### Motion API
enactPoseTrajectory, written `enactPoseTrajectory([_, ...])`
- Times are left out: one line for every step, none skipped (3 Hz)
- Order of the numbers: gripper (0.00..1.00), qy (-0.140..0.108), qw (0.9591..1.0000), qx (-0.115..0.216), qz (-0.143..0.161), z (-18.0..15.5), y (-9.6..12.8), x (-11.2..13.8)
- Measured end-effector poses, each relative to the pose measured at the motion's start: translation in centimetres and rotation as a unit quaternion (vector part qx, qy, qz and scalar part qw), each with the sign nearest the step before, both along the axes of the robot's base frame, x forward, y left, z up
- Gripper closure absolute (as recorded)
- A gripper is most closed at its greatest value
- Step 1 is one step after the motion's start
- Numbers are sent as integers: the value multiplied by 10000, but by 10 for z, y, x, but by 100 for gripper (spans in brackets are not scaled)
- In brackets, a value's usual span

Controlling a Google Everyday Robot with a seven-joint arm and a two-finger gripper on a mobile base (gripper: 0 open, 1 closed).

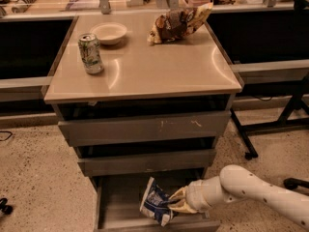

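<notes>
Pincer [174,205] around chip bag [153,206] in drawer [118,199]

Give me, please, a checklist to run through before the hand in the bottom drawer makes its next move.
1. Grip: hand in the open bottom drawer, shut on the blue-white bag: ok.
2. Lift: bag off the drawer floor: cannot tell.
3. Clearance: middle drawer front apart from the bag below: ok.
4. Surroundings: can, bowl and brown bag on the cabinet top, away from the arm: ok.

Countertop [159,74]: can [91,53], bowl [109,33], bag [178,22]; hand [172,205], pouch [153,204] in drawer [120,197]
</notes>
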State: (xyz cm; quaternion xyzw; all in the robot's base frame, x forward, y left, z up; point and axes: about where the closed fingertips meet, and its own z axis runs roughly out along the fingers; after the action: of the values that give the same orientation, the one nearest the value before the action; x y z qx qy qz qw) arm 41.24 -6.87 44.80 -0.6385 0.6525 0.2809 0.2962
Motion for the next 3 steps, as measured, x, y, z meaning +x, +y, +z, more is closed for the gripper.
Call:
enactPoseTrajectory([100, -763, 9968, -46, 218, 79, 15, 6])
enactPoseTrajectory([100, -764, 9968, -46, 217, 79, 15, 7])
enactPoseTrajectory([100, -877, 9961, -39, 127, 92, 10, 20])
